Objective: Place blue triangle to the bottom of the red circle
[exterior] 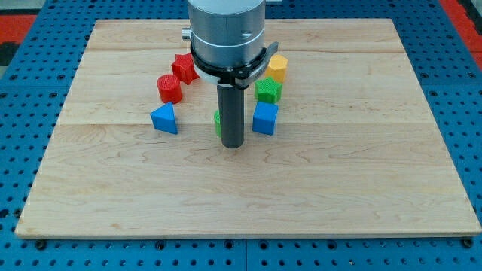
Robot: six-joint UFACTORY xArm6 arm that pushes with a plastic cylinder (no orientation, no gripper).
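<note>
Near my tip (233,145) — two blue blocks (164,120) (264,119).

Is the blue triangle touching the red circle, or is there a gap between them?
Touching. The camera view shows no strip of bare wood between the blue triangle and the red circle above it. My tip stands to the view's right of the triangle.

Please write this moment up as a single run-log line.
tip: right of blue triangle block, apart | blue triangle: directly below red cylinder block | blue cube: right of tip | green block: behind rod
</note>
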